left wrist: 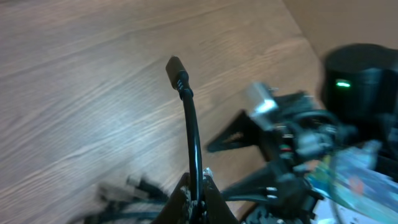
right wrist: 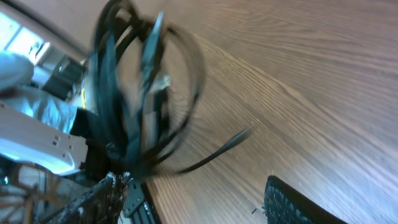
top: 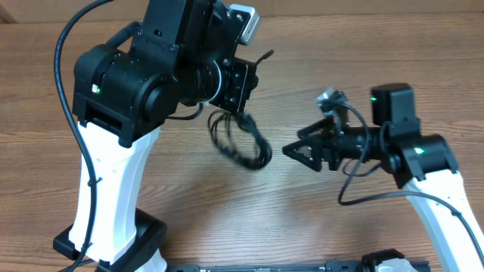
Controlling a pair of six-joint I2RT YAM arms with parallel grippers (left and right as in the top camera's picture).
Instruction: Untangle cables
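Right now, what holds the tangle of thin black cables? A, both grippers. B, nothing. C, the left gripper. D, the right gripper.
C: the left gripper is shut on one thin black cable of the tangle; the right gripper stands open, apart from it.

cables (top: 240, 143): seen black | table (top: 378, 45): brown wood grain shown | left arm (top: 121, 83): cased black over white | right arm (top: 423, 151): green lamp (top: 373, 98) seen

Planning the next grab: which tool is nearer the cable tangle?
Left. The left tool is clamped on the cable tangle; the right tool is open beside it, not touching.
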